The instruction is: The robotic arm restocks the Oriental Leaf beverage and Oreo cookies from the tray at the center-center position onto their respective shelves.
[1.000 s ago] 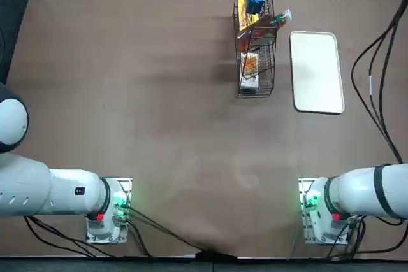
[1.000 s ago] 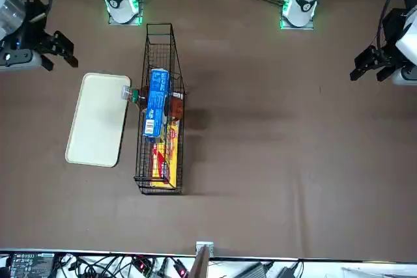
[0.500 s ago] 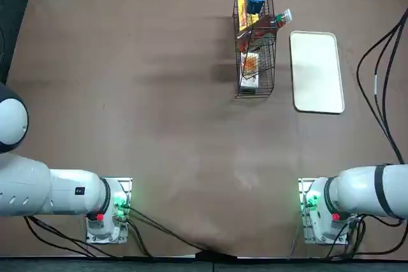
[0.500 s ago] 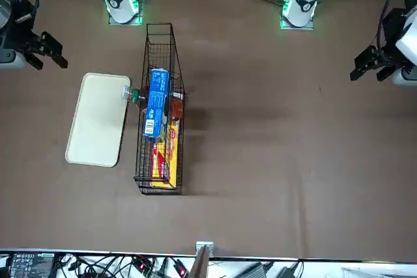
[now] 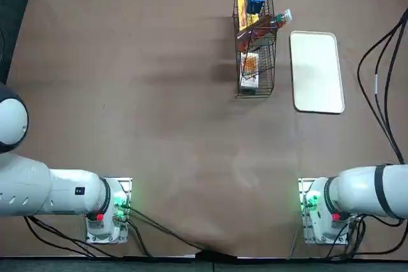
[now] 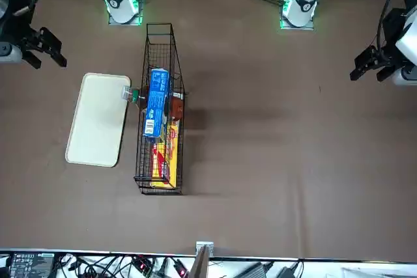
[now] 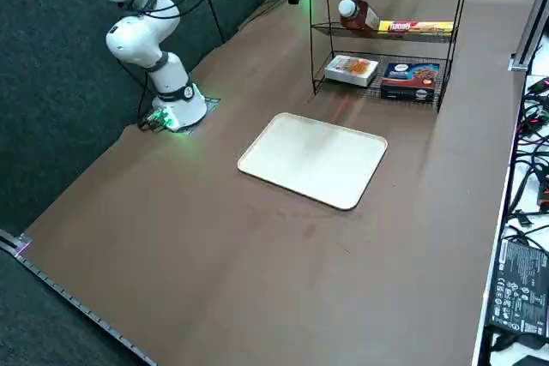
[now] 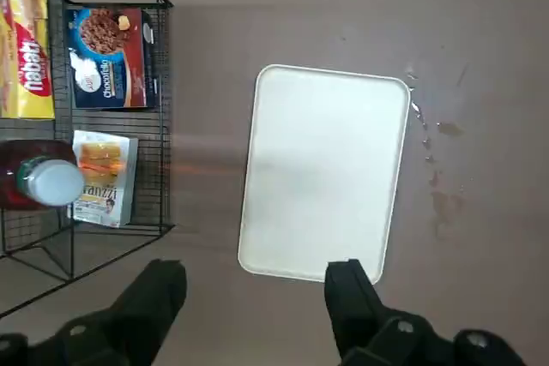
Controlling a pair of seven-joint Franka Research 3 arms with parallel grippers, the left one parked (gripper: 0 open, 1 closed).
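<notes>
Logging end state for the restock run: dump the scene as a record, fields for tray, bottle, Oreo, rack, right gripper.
tray: bare, on the table beside the rack
bottle: on its side on the middle tier, cap toward tray side
Oreo: blue pack on the top tier
rack: upright; also holds a yellow pack
right gripper: open, empty, beyond the tray

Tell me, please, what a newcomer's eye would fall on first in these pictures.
Probably the white tray, lying bare on the brown table beside the black wire rack. Next come the rack's colourful goods: the bottle with its white cap poking out past the rack's side, and the blue packet on the top tier. The right gripper hangs over the table with its fingers apart.
</notes>
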